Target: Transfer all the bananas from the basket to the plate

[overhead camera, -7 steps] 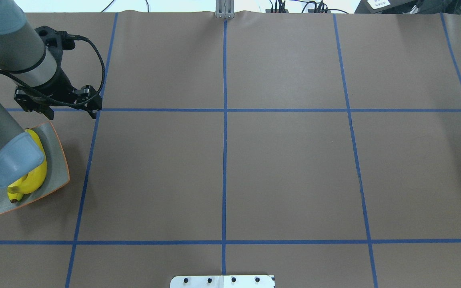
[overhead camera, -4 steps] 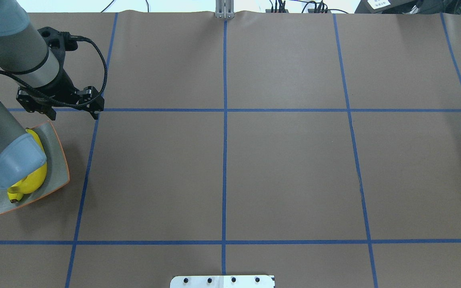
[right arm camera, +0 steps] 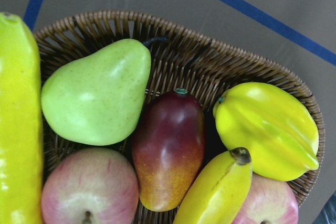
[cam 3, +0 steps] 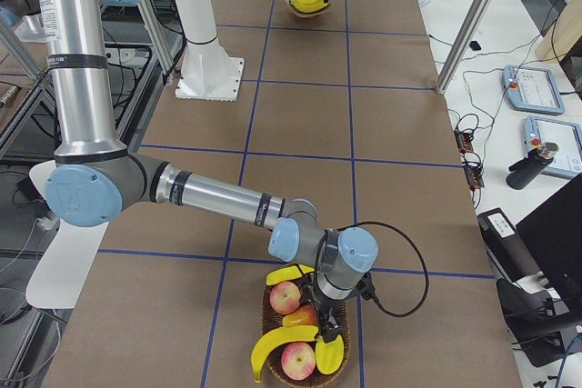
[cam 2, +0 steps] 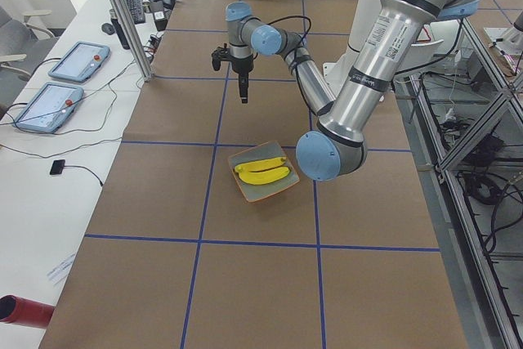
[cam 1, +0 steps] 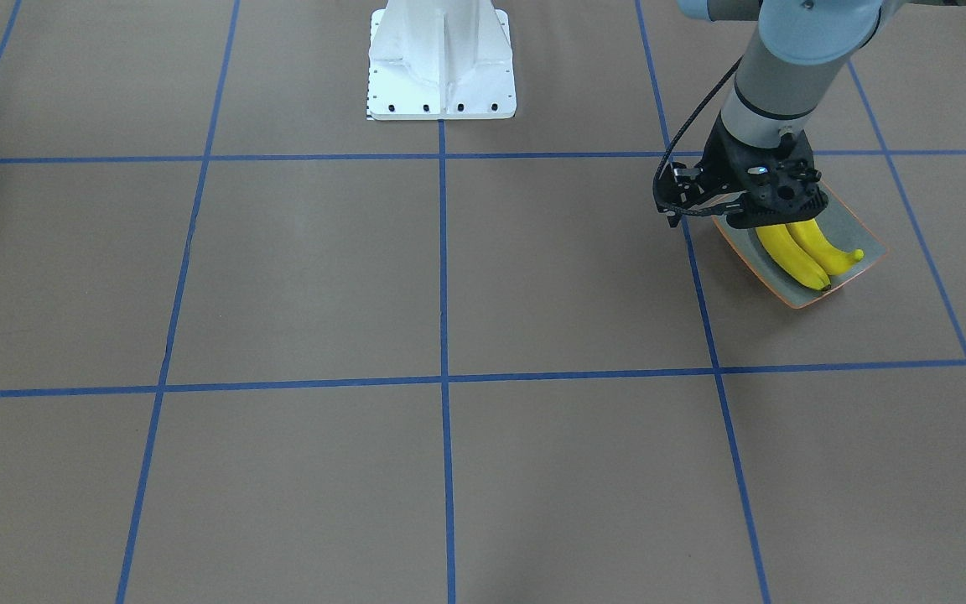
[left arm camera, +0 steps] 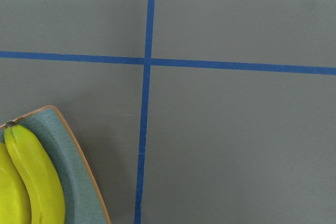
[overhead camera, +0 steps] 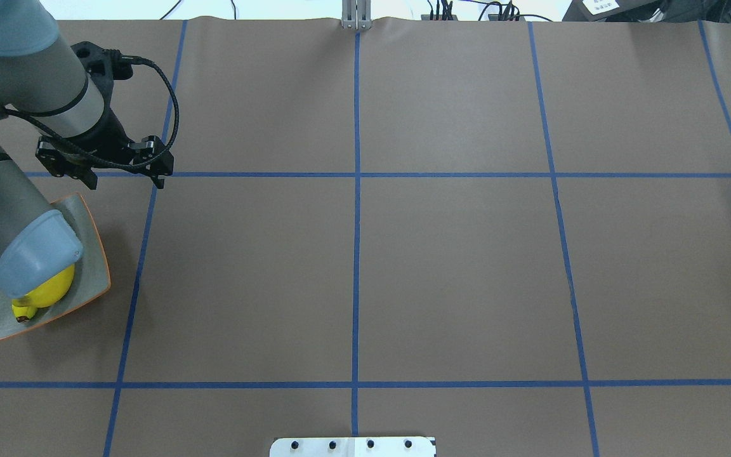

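Risk: two curved yellow bananas (right arm camera: 215, 192) lie in crowded brown wicker basket (right arm camera: 199, 61); right jaws (state: open) may snag other fruit (right arm camera: 168, 150). Left jaws spread, empty, near grey-green orange-rimmed plate (cam 1: 848, 231) holding two.

Brown table (overhead camera: 454, 273), blue tape gridlines (overhead camera: 356, 254)

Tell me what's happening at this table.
Two bananas lie side by side on the plate, and the left gripper hangs over the table beside it. At the table's other end the right gripper reaches down into the basket, where two more bananas lie among other fruit. The job looks half done.
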Robot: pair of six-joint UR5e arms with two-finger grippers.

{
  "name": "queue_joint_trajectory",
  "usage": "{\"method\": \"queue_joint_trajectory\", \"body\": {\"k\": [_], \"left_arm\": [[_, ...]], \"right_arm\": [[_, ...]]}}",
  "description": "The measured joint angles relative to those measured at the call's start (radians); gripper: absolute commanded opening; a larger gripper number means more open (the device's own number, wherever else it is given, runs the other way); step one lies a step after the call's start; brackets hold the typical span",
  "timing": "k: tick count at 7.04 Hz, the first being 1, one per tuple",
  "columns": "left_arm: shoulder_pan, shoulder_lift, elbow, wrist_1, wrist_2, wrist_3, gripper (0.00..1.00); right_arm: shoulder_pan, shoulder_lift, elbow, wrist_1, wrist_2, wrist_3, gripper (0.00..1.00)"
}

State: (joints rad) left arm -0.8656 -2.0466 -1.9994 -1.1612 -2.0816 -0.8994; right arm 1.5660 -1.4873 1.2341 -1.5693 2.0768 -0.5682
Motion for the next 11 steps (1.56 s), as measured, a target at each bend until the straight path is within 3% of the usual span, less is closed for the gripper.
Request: {"method": "queue_joint_trajectory", "body": {"k": [11], "left_arm": [[0.002,-0.003,0.001,0.0,0.002,0.001,1.0]], "right_arm": [[-0.024,-0.008,-0.07,0.052,0.006,0.045,0.99]]}}
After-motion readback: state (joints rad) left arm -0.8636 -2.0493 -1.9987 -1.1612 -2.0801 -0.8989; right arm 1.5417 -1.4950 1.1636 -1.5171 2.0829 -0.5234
